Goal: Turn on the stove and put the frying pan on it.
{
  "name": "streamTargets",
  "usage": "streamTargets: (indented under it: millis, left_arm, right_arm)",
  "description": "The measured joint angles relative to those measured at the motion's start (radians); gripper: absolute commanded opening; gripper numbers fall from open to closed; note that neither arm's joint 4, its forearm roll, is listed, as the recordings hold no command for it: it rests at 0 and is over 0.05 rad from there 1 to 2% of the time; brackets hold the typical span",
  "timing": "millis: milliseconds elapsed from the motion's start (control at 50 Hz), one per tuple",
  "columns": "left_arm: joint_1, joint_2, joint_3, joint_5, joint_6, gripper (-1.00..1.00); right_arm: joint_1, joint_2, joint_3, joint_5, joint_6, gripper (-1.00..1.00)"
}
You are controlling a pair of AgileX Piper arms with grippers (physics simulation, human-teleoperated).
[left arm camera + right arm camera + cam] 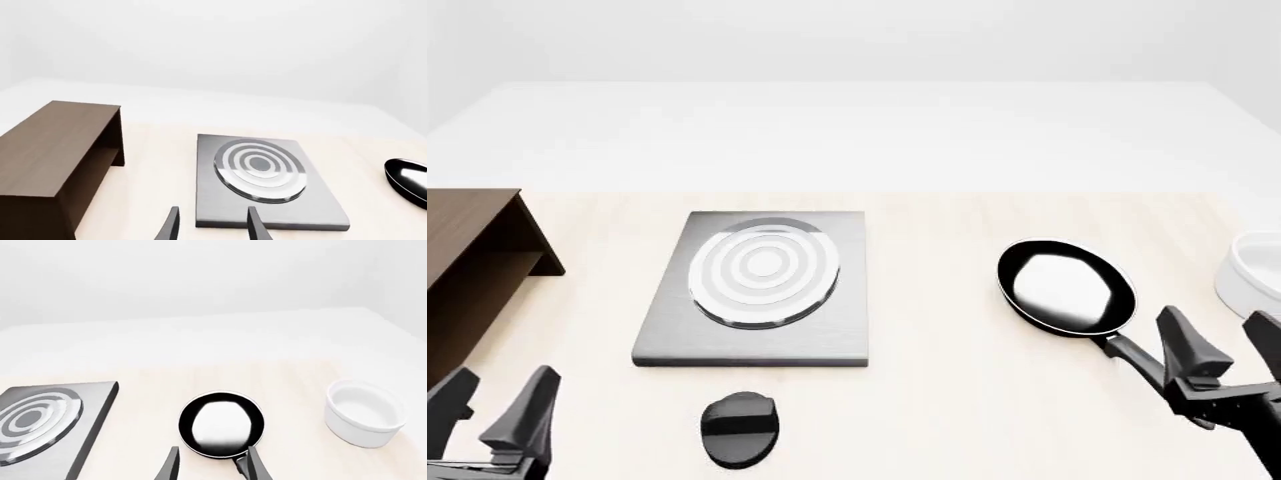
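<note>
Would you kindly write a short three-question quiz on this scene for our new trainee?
1. True or false: the frying pan sits on the stove.
2. Which lies nearest the black knob? A) white bowl B) stove C) pan
3. Fill in: the right gripper hovers over the pan's ____.

Key: 1 false, it rests on the table right of the stove; 2 B; 3 handle.

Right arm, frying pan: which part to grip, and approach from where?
Grip the frying pan by its long thin handle, which runs from the bowl toward the arms' edge of the table, right by the open right gripper. Coming from above with fingers straddling the handle looks best; the round bowl looks too wide for the jaws.
</note>
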Motion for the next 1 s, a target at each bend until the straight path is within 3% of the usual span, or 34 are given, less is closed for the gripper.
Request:
streamTargets:
  millis: [240,680,1000]
  left_arm:
    - [0.009,-0.001,0.002,-0.005,-0.019,1.0]
    - [0.009,-0.002,0.002,-0.007,-0.036,1.0]
    - [0.009,-0.002,0.002,-0.004,-0.042,1.0]
  right_arm:
    - [-0.023,0.193,-0.095,0.038,0.017,1.0]
    - [-0.094,0.412,-0.245,0.174,-0.118,1.0]
    - [-0.141,0.508,-0.262,0.182,-0.183,1.0]
